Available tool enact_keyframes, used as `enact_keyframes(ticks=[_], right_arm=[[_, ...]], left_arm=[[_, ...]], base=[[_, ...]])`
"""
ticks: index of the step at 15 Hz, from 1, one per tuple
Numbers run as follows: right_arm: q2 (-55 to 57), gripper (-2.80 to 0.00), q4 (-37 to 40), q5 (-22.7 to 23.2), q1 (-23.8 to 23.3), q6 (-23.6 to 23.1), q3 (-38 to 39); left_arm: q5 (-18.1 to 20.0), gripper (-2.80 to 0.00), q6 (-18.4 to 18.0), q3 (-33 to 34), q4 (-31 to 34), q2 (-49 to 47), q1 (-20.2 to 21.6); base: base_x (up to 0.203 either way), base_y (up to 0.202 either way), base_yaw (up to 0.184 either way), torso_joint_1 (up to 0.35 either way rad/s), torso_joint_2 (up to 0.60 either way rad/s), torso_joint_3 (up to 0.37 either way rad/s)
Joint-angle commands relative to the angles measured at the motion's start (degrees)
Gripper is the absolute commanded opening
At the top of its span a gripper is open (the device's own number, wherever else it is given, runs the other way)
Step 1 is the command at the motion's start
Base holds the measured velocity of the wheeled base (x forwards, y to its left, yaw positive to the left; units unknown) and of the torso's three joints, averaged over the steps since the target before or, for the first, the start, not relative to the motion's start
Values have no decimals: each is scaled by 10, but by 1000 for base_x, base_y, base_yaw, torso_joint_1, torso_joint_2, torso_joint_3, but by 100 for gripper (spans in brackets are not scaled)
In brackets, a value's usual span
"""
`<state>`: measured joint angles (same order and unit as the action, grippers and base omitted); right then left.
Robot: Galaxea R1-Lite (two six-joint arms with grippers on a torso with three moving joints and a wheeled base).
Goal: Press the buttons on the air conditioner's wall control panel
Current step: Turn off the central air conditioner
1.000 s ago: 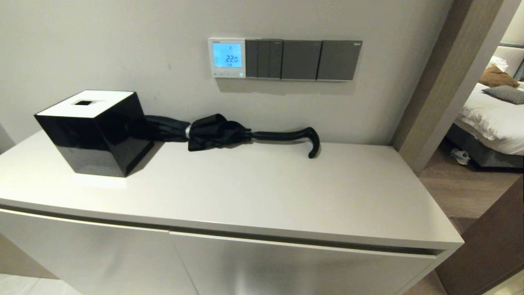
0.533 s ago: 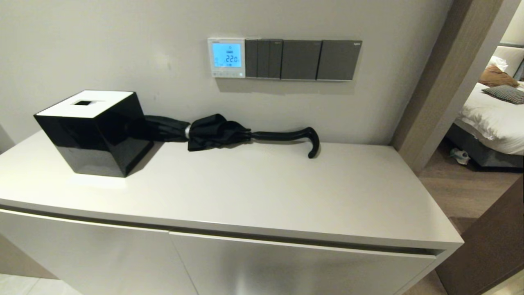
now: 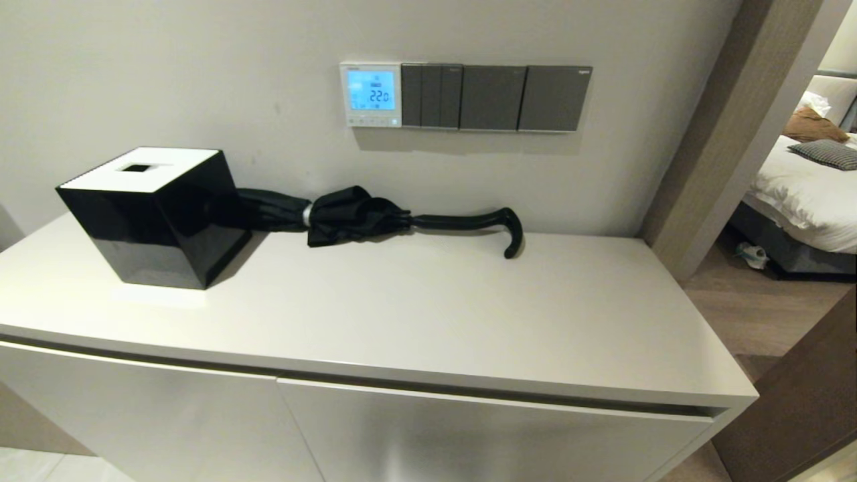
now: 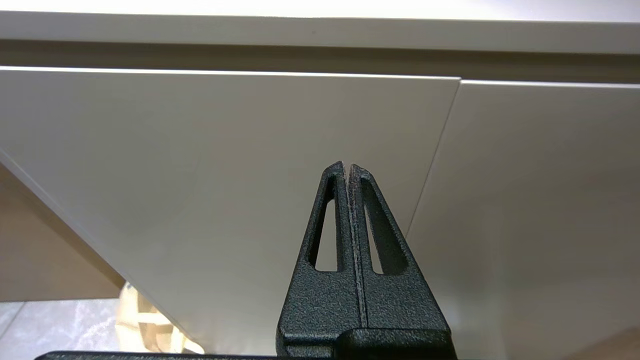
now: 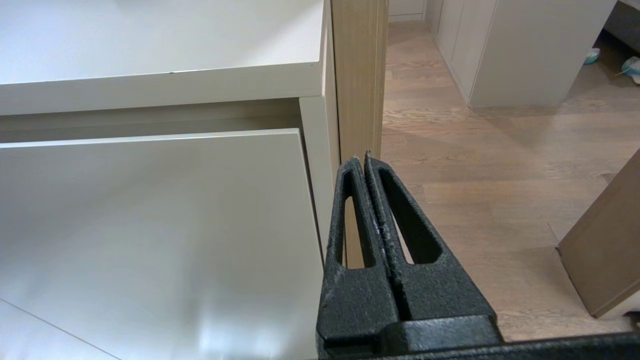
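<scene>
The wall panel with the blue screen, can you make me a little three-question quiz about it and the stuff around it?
1. True or false: the panel sits at the left end of the row of grey switch plates.
2. What lies on the cabinet below the panel? A) a black umbrella B) a red cup C) a book
3. Fill in: the left gripper and right gripper are both ____, down in front of the cabinet doors, far from the buttons.

Key: 1 true; 2 A; 3 shut.
</scene>
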<state>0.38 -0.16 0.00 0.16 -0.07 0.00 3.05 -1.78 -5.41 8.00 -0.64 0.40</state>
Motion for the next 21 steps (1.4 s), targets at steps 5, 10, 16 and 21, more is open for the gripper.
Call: enact_keyframes(ticks=[5,10,16,21], right_arm=[[0,-280,0,0,0,0,1],[0,-280,0,0,0,0,1],[0,-280,0,0,0,0,1],[0,-280,0,0,0,0,1]], left_arm=[[-25,-280,-34,55,-66,12,0],[-25,-280,-35,55,-65,12,0],[-25,-280,-38,56,-66,12,0],[-25,-280,-38,56,-67,12,0]], base=[[0,0,0,0,0,0],[0,0,0,0,0,0],[0,0,0,0,0,0],[0,0,0,0,0,0]])
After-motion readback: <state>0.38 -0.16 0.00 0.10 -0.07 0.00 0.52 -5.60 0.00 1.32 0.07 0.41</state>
